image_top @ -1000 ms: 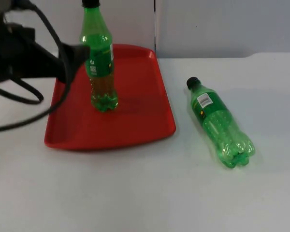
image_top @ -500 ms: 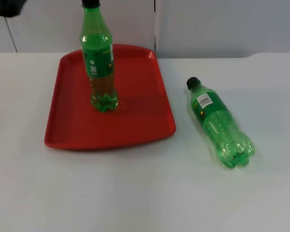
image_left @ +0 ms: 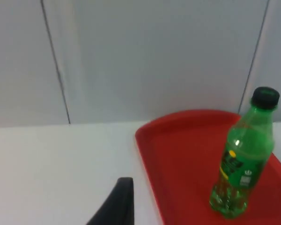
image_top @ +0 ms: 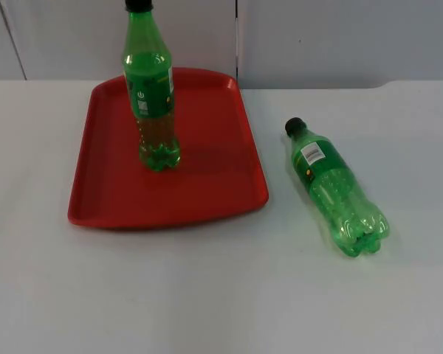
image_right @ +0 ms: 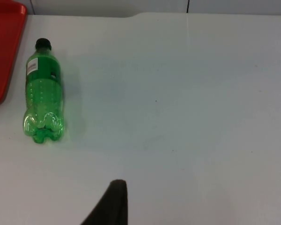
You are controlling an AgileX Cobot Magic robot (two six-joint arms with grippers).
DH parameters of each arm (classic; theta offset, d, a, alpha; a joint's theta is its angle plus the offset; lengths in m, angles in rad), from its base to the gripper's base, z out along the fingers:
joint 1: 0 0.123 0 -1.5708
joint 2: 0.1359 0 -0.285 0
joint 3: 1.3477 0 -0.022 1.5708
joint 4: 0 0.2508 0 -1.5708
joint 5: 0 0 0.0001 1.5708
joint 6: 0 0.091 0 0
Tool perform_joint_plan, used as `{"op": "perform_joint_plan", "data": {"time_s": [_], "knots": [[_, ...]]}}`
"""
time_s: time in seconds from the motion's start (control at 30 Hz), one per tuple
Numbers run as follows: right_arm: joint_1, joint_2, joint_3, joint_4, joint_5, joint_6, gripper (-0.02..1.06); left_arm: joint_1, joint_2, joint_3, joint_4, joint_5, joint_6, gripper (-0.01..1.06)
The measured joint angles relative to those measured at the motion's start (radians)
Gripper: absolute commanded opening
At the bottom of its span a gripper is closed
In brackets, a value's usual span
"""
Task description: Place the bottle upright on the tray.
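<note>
A green bottle with a black cap (image_top: pixel 151 96) stands upright on the red tray (image_top: pixel 207 184), near its middle. The left wrist view has the same bottle (image_left: pixel 243 159) and tray (image_left: pixel 178 154). A second green bottle (image_top: pixel 336 184) lies on its side on the table to the right of the tray, its cap pointing toward the wall. My left gripper (image_left: pixel 117 206) hangs back over the table to the left of the tray, apart from the standing bottle. My right gripper (image_right: pixel 112 201) waits above the table, well away from the lying bottle (image_right: pixel 43 93) and the tray's edge (image_right: pixel 2 47).
The grey partition wall (image_top: pixel 317 37) rises right behind the tray. White table top (image_top: pixel 207 295) stretches in front of the tray and both bottles.
The left arm, which reached beside the standing bottle a second ago, has pulled away to the upper left and out of the top view. Both bottles and the tray have stayed put.
</note>
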Motion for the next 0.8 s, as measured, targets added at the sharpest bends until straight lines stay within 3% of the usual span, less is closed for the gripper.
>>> {"op": "perform_joint_plan", "data": {"time_s": [0.43, 0.67, 0.8], "knots": [[0.000, 0.000, 0.000, 0.000, 0.000, 0.000, 1.05, -0.146, -0.145, 0.000, -0.054, 0.181, 0.033, 1.05], [0.000, 0.000, 0.000, 0.000, 0.000, 0.000, 1.05, -0.161, -0.231, 0.002, -0.081, 0.246, 0.035, 1.05], [0.000, 0.000, 0.000, 0.000, 0.000, 0.000, 1.05, -0.161, -0.306, 0.002, -0.130, 0.302, 0.095, 1.05]]}}
